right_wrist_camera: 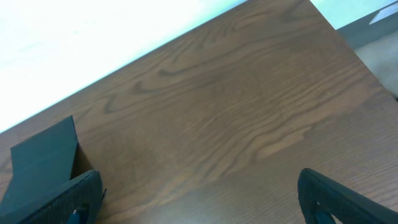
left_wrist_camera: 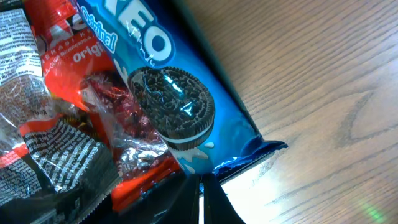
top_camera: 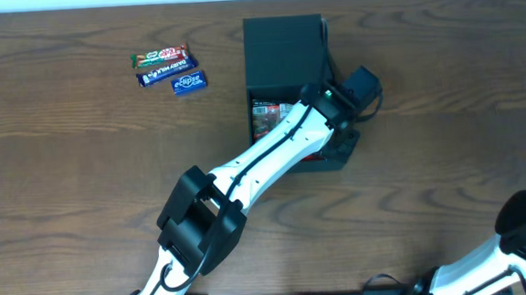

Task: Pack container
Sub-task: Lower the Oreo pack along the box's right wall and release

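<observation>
A: Where is the container (top_camera: 281, 46) sitting?

B: It is lying on the wooden tabletop (top_camera: 444, 109) with its flap lid standing open on the far side. A red snack packet (top_camera: 268, 118) is showing inside it, and the left arm is reaching across it from the near side.

A: What are the left gripper's (left_wrist_camera: 202, 199) jaws doing?

B: They are pressing together, closed, just at the near edge of a blue Oreo packet (left_wrist_camera: 168, 93). Whether they are pinching anything, I cannot tell. A red wrapper (left_wrist_camera: 74, 43) is lying beside the Oreo packet.

A: And the right gripper (right_wrist_camera: 199, 199)?

B: Its jaws are standing wide apart, holding nothing, well to the right of the container.

A: Anything else out there?

B: Three snack bars (top_camera: 169, 69) are lying on the tabletop, left of the container.
</observation>
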### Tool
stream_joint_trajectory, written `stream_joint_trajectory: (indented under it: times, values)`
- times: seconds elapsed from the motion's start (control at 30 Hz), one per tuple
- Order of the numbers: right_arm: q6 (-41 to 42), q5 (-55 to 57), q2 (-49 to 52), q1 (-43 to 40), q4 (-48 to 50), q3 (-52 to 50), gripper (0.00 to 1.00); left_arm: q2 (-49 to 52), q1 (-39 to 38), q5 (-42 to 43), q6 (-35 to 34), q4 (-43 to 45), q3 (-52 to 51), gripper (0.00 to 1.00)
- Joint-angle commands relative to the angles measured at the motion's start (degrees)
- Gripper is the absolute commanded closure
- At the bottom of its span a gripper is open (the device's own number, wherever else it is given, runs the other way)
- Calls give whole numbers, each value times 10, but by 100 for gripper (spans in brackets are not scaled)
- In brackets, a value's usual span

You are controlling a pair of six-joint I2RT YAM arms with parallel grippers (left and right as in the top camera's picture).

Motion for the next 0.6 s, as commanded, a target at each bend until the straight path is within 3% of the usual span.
stream_joint_trajectory:
  times: [0.0,0.57]
  values:
    - [8,-6,5,-5,0,-5,1,-10,0,5,22,12,26,94]
    - [8,-6,14,-5,-1,-5,1,15,0,-5,22,39,2,94]
